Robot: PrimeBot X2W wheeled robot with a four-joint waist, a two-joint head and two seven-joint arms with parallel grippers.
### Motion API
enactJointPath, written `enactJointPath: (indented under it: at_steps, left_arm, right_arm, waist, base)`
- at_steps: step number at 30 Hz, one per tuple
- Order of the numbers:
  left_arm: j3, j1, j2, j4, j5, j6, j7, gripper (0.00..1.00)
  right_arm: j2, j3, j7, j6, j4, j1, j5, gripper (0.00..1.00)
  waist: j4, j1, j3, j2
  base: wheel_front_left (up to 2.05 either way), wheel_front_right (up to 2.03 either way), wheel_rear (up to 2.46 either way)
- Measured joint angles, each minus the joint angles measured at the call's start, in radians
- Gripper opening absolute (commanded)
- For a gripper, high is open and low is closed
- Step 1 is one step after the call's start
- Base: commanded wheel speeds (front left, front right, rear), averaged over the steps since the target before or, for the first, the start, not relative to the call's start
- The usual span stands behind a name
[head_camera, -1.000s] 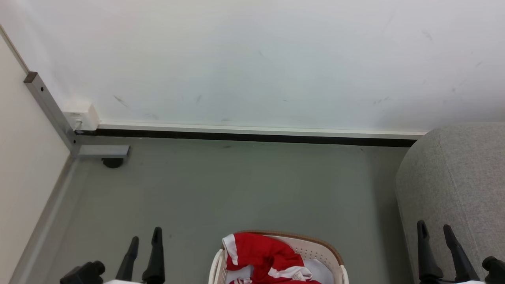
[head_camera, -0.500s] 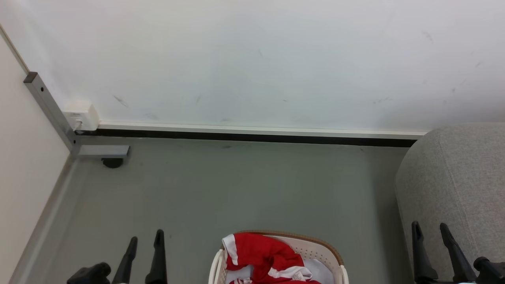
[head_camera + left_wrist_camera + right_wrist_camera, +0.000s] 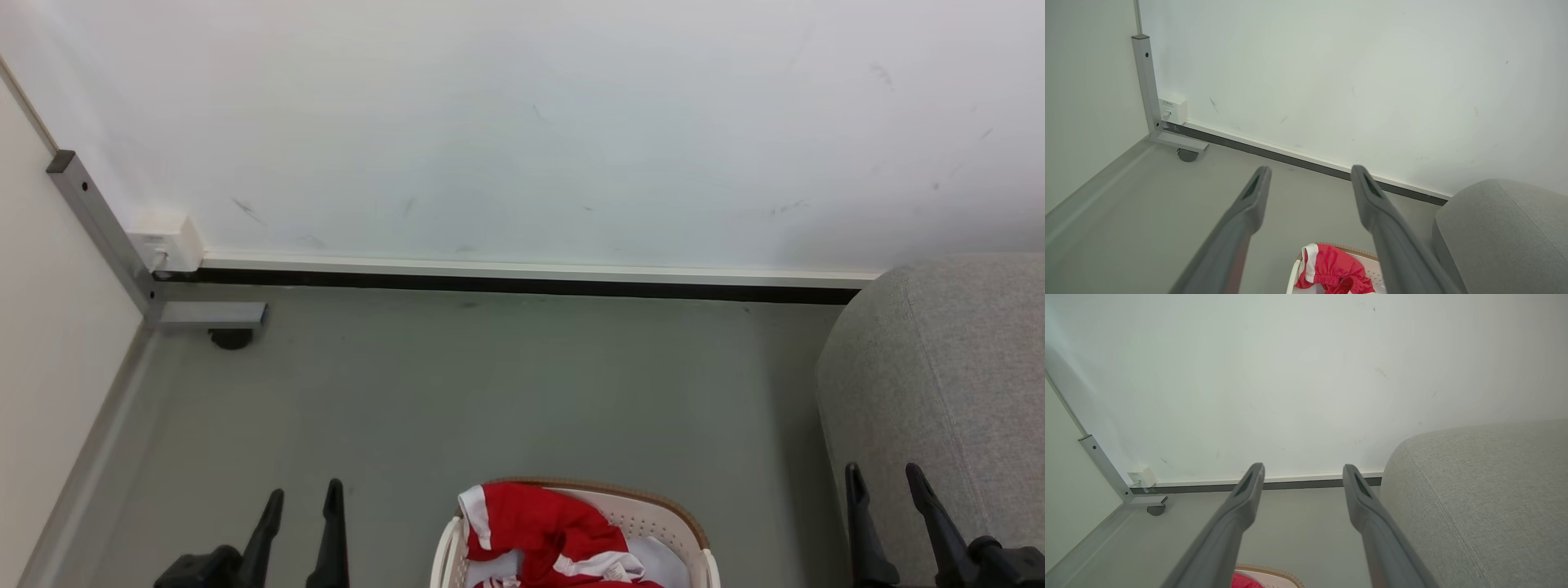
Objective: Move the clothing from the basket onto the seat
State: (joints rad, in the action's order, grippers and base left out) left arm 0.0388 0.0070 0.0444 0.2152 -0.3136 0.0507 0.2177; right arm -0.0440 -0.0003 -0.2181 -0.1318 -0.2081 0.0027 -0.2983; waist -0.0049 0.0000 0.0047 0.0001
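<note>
Red clothing [image 3: 547, 527] lies in the laundry basket [image 3: 653, 510] at six o'clock, grey seat [image 3: 939, 367] at four; left gripper [image 3: 304, 494] and right gripper [image 3: 882, 471] flank it, fingers spread wide, empty.

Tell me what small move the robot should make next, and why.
Probably lower the left gripper toward the clothing heaped in the basket. Its jaws stand open and empty beside the basket, and the red garments lie there, not on the seat.
</note>
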Motion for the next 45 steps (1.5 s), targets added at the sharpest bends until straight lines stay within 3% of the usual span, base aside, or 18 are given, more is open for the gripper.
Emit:
enactJointPath:
  at_steps: [24, 37, 45]
  left_arm:
    - [0.012, 0.013, 0.002, 0.015, 0.147, -0.008, 0.046, 1.0]
    - [0.012, 0.014, 0.002, 0.016, 0.147, -0.008, 0.046, 1.0]
    - [0.016, -0.004, 0.002, 0.009, 0.165, 0.008, 0.046, 1.0]
  right_arm:
    - [-0.002, 0.029, -0.044, 0.0, -0.051, 0.01, 0.026, 1.0]
    - [-0.003, 0.039, -0.044, 0.0, -0.067, 0.008, 0.021, 1.0]
    - [-0.003, 0.051, -0.045, 0.0, -0.054, -0.024, -0.007, 1.0]
  waist:
    - [-0.005, 0.0, -0.003, 0.0]
    - [-0.014, 0.0, 0.003, 0.0]
    - [-0.053, 0.0, 0.042, 0.0]
  base:
    - [0.0, 0.0, 0.0]
    - [0.0, 0.0, 0.0]
    - [0.0, 0.0, 0.0]
